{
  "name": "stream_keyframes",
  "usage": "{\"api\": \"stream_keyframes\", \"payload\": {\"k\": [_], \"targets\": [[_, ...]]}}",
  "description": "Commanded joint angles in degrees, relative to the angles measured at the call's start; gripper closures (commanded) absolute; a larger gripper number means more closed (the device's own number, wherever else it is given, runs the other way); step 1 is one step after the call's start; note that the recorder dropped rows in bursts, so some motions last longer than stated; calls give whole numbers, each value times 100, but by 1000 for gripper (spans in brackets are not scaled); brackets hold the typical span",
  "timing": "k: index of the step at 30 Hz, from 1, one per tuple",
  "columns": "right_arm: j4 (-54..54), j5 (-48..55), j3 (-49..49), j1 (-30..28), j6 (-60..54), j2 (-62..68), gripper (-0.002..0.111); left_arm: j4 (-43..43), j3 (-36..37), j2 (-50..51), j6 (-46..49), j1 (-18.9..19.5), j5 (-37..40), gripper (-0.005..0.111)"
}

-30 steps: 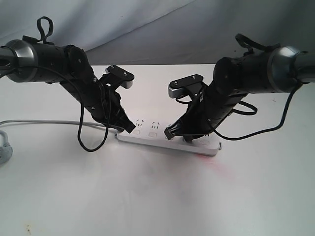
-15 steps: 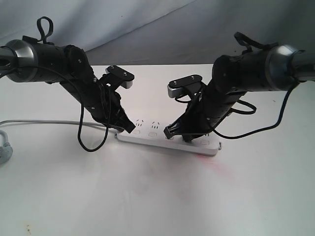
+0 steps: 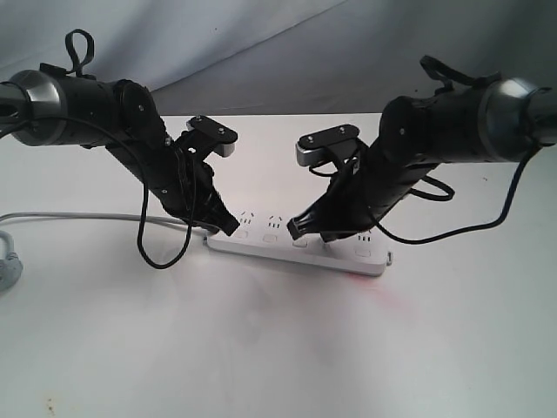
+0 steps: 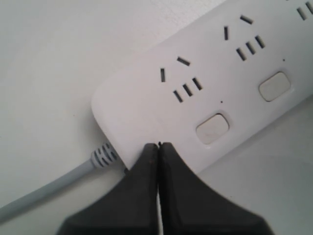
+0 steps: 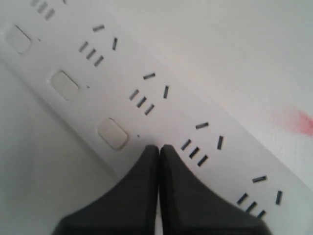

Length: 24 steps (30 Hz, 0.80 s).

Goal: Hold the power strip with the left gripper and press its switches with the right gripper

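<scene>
Power strip (image 3: pixel 271 245) lies flat on the white table (image 3: pixel 261 348), sockets up, roughly mid-table. Its grey cord (image 3: pixel 78 216) runs off toward the left edge.

Left gripper (image 3: pixel 228 228): fingers clenched together, nothing between them. The left wrist view shows the joined tip (image 4: pixel 158 147) at the rounded cord end of the strip (image 4: pixel 230 73), right where the cord (image 4: pixel 49 188) enters. It looks to be in contact with the edge, just beside the first switch (image 4: pixel 212 128), not on it.

Right gripper (image 3: pixel 300 231): also clenched, empty. The right wrist view puts its tip (image 5: pixel 159 149) over the strip's top face (image 5: pixel 161 112), just beside the third switch (image 5: pixel 112 132) counting from the cord end, between it and the next socket. The tip is not on the button. Whether it touches the plastic, I cannot tell.

A faint reddish patch (image 3: pixel 374 283) shows on the table by the strip's far end.
</scene>
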Motion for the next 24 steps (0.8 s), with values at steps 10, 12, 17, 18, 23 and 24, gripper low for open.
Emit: {"api": "stream_keyframes", "payload": {"k": [10,12,17,18,23,24], "targets": [[958,-261,20,24,-606,-158,108,-5,-34,34,-45,-39,20,107],[1222,-316,20,24,-724,-158,108,-5,-34,34,-45,-39,20,107],[1407,-318,20,24,-921,-158,108,-5,-34,34,-45,-39,20,107],[1407,-318,20,24,-921,-158,108,-5,-34,34,-45,-39,20,107],[1484,-326,20,24,-910,-90,108,-5,-34,34,-45,-39,9,107],[1484,-326,20,24,-910,-48,108,-5,-34,34,-45,-39,9,107]]}}
